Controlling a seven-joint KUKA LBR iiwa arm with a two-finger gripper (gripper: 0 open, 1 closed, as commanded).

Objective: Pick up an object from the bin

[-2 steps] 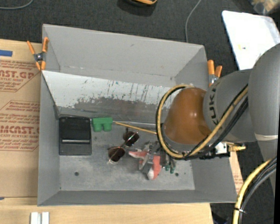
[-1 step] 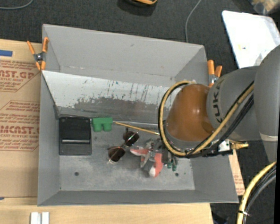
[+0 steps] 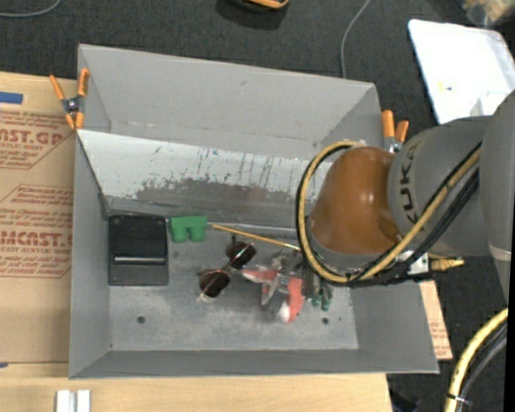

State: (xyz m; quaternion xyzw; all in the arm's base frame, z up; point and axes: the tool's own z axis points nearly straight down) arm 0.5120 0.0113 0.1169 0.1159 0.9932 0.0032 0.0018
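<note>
Bin: a grey metal bin (image 3: 231,360) with its few things loose across the middle of the floor; the arm comes in from the right.
Nearest thing: a small pink and red piece (image 3: 290,302) on the right part of the floor, closest to the near wall.
Gripper: the gripper (image 3: 280,285) is down at floor level at that piece. Whether it touches the piece cannot be told.
Jaws: whether they are open or closed, and whether they have hold of anything, cannot be told.
Beside it: sunglasses (image 3: 223,273) with brown lenses lie just left of the gripper, with one lens near it.
Left side: a black box (image 3: 138,250) lies flat by the left wall, well apart from the gripper.
Farther back: a green block (image 3: 187,229) sits just past the box's far right corner. A thin yellowish rod (image 3: 255,237) runs from near the block towards the arm.
Farthest: the arm's orange cover (image 3: 353,207) hangs over the far right of the floor.
Task's thing: probably the pink and red piece, on the right of the floor at the gripper; no grip on it is visible.
Risk: the sunglasses lie so close that a closing grip could catch their frame and drag them along. The piece is small and low, so a shallow hold may let it slip on the lift. The rod near the wrist could be knocked aside.
</note>
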